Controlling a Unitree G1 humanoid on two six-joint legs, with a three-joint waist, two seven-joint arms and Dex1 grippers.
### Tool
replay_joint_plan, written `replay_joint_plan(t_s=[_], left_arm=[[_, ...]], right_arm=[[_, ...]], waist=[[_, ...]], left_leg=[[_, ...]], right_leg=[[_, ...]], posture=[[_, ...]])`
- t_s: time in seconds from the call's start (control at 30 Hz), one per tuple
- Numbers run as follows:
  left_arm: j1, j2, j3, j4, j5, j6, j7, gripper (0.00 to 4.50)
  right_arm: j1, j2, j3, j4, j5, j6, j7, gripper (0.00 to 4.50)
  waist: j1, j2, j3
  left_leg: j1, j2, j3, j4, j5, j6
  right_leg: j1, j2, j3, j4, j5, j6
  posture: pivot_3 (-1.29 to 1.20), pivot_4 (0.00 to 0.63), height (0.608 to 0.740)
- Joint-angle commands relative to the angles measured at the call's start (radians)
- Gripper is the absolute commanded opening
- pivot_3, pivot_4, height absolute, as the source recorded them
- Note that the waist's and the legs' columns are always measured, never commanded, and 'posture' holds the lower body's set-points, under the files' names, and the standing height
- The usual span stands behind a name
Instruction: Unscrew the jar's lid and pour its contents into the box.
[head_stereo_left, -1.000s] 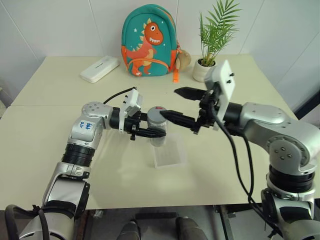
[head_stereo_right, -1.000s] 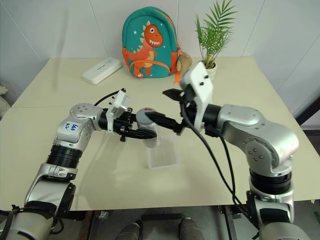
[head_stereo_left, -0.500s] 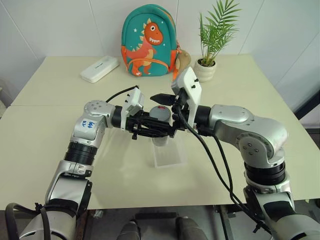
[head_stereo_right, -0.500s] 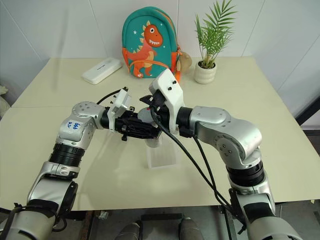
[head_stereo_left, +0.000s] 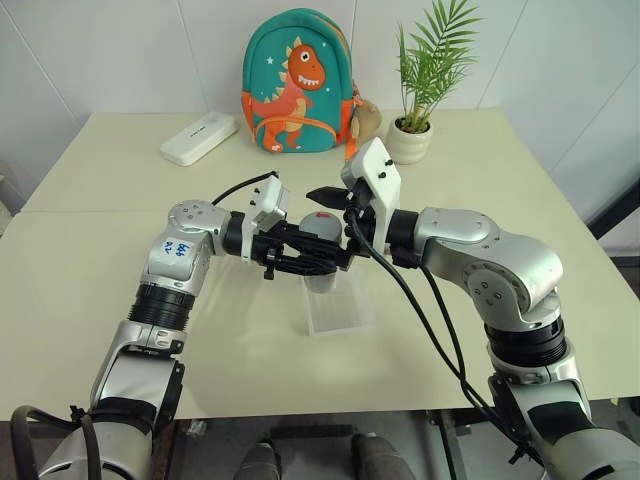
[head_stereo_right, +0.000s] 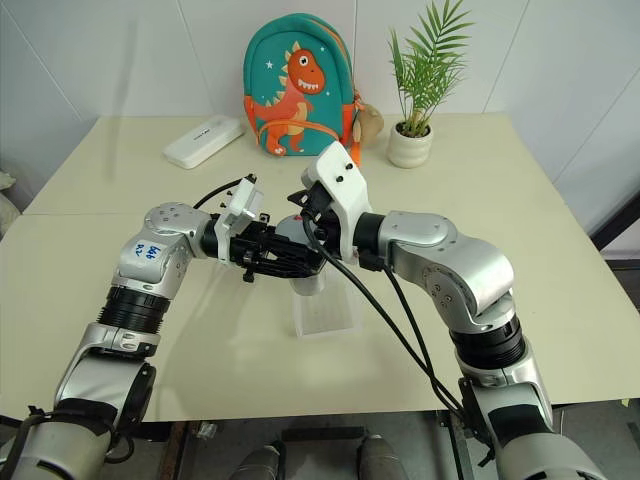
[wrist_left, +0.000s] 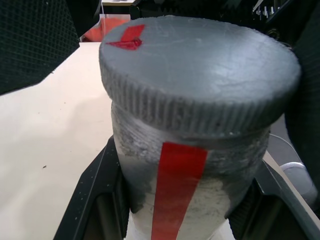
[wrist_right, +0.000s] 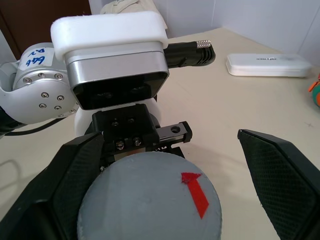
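Note:
The jar (wrist_left: 135, 170) is clear with a red stripe down its side. It is held upright above the near end of the box (head_stereo_left: 338, 312), a shallow clear tray on the table. My left gripper (head_stereo_left: 322, 260) is shut on the jar's body, coming in from the left. The grey lid (wrist_right: 150, 205), marked with a red arrow, sits on the jar. My right gripper (wrist_right: 170, 145) is open, with one finger (wrist_right: 65, 175) on each side of the lid and a gap to it. The contents are hidden inside the jar.
A teal dinosaur backpack (head_stereo_left: 297, 85) stands at the back of the table. A white plant pot (head_stereo_left: 408, 142) with a palm is to its right, and a flat white case (head_stereo_left: 200, 138) to its left. The right arm's cable (head_stereo_left: 430, 310) hangs over the table.
My right gripper has swung in from the right of the jar and now straddles the lid, still open. The left gripper and the jar have stayed in place.

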Motion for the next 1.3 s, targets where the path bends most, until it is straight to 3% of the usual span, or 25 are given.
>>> replay_joint_plan(t_s=[0.03,1.3], left_arm=[[-0.019,0.007,0.006,-0.011,-0.013,-0.017,-0.008,2.09],[-0.047,0.004,0.004,0.045,0.002,-0.047,-0.004,2.09]], right_arm=[[-0.006,-0.042,-0.061,-0.037,-0.006,0.003,-0.005,4.48],[0.086,-0.227,-0.173,-0.182,0.118,0.112,0.002,4.48]], waist=[[0.001,0.0,0.0],[0.002,0.0,0.0]], left_leg=[[0.0,0.0,0.0,0.0,0.0,0.0],[0.0,0.0,0.0,0.0,0.0,0.0]], right_leg=[[0.0,0.0,0.0,0.0,0.0,0.0],[0.0,0.0,0.0,0.0,0.0,0.0]], posture=[[0.0,0.15,0.74],[0.0,0.15,0.74]])
